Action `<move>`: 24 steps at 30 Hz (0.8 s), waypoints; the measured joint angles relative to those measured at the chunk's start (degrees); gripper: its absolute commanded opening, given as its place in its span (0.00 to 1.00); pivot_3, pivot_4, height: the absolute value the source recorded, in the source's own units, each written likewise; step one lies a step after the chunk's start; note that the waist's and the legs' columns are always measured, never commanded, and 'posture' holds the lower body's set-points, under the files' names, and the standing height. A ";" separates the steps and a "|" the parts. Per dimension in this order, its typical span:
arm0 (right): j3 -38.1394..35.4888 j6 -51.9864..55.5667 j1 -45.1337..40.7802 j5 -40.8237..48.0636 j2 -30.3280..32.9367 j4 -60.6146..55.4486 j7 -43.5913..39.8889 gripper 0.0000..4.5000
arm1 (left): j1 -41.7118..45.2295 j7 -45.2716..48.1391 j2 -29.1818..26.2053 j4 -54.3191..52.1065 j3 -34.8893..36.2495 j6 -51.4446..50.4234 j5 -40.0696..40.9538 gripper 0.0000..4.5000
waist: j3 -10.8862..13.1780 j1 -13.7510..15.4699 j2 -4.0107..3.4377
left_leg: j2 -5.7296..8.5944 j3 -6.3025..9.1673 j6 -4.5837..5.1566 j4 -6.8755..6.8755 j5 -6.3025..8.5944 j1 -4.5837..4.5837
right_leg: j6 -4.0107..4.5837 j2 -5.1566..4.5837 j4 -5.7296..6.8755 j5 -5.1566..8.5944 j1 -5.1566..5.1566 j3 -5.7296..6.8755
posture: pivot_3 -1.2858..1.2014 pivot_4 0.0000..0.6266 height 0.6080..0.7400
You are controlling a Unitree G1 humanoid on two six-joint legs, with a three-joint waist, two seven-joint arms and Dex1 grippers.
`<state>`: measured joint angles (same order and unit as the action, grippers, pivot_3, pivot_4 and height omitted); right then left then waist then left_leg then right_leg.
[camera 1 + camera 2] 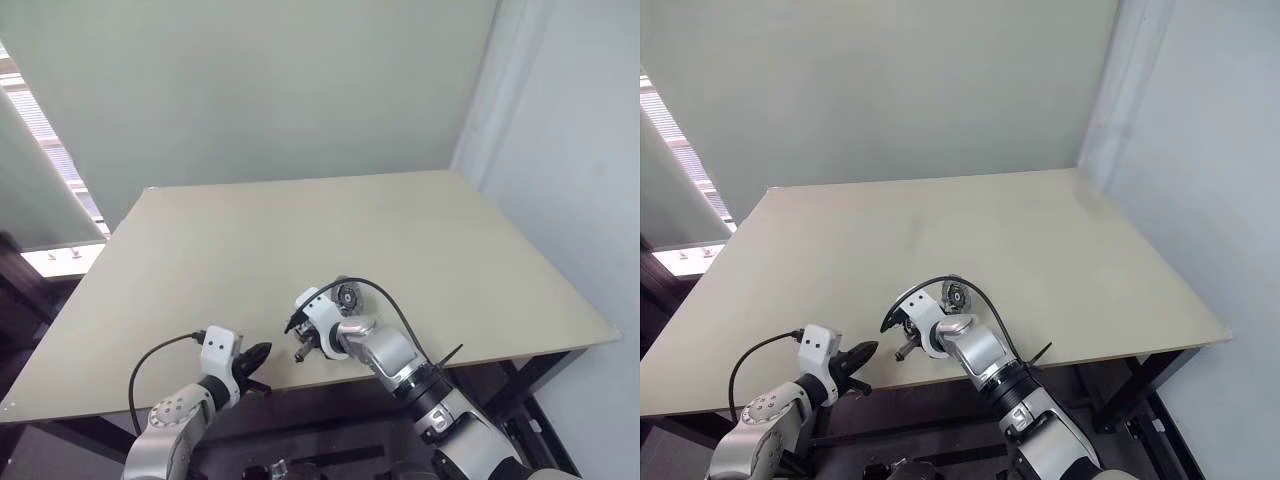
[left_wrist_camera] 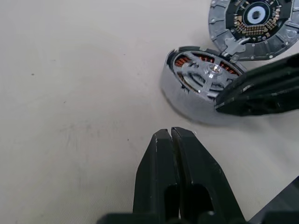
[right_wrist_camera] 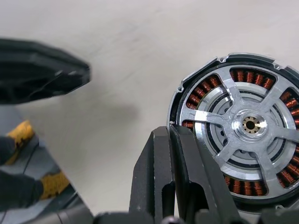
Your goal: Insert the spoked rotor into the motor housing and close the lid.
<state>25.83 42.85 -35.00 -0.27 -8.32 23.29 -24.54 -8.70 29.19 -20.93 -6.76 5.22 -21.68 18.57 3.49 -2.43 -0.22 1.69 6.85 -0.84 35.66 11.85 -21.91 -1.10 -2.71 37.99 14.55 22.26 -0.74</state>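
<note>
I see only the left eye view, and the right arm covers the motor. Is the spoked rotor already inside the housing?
Observer: Yes. The spoked rotor sits inside the motor housing, with copper windings showing around it.
Operator: Where is the lid?
Observer: The lid lies open right next to the housing, inner face up.
Operator: Is the right gripper open?
Observer: No, the right gripper is shut on nothing, its tips at the housing's rim. I cannot tell whether they touch it.
</note>
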 measured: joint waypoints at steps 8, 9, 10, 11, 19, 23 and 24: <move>0.96 0.51 -0.16 0.75 0.04 0.05 0.57 0.01 | -0.25 -0.38 0.01 0.00 0.00 0.42 -0.20 0.00 | -0.01 -0.06 0.01 | 0.01 0.00 0.01 0.00 -0.01 0.00 | 0.05 0.00 0.00 0.03 0.01 0.00 | 0.52 0.00 1.00; 1.18 0.81 -0.17 0.75 0.07 -0.28 0.53 0.10 | -0.33 -0.38 0.01 0.00 0.00 0.46 -0.21 0.00 | -0.01 -0.08 0.01 | 0.00 0.00 0.02 0.00 -0.01 0.00 | 0.03 0.00 0.00 0.02 0.02 0.00 | 0.52 0.00 1.00; 1.54 1.26 -0.20 0.66 0.11 -0.62 0.42 0.14 | -0.45 -0.38 0.00 0.00 0.02 0.49 -0.22 0.00 | -0.01 -0.15 0.01 | -0.01 0.00 0.02 0.00 -0.01 0.00 | -0.02 0.01 0.00 -0.01 0.03 0.00 | 0.52 0.00 1.00; 1.88 1.53 -0.20 0.57 0.16 -0.99 0.27 0.21 | -0.55 -0.38 0.00 0.00 0.02 0.49 -0.22 0.00 | -0.01 -0.27 0.01 | -0.02 0.01 0.04 -0.01 -0.02 0.00 | -0.02 0.02 0.00 -0.01 0.05 -0.01 | 0.52 0.00 1.00; 3.49 3.45 -0.51 0.14 0.40 -5.71 -2.06 0.84 | -0.37 -0.32 -0.04 0.00 0.05 0.50 -0.22 0.00 | -0.02 -0.39 0.03 | -0.15 -0.01 0.20 -0.27 -0.12 0.01 | -0.06 0.11 -0.01 -0.02 0.17 0.01 | 0.52 0.00 1.00; 4.25 3.48 -0.52 -0.06 0.85 -8.69 -3.11 1.00 | 0.07 -0.29 -0.05 0.00 0.08 0.50 -0.21 0.00 | -0.02 -0.40 0.03 | -0.15 -0.01 0.20 -0.30 -0.12 0.01 | -0.05 0.11 -0.03 -0.02 0.18 0.01 | 0.52 0.00 1.00; 4.36 3.51 -0.53 -0.06 1.21 -9.89 -3.26 1.00 | 0.23 -0.26 -0.06 0.00 0.08 0.50 -0.21 0.00 | -0.01 -0.40 0.02 | -0.15 -0.01 0.20 -0.29 -0.12 0.00 | -0.05 0.10 -0.04 -0.02 0.18 0.00 | 0.52 0.00 1.00</move>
<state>30.18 46.36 -35.52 -0.33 -7.11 13.39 -27.80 -8.48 28.93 -20.99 -6.76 5.30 -21.19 18.36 3.47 -2.83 -0.20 1.54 6.84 -0.64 35.37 11.73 -21.90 -1.16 -2.61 37.95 14.52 22.44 -0.73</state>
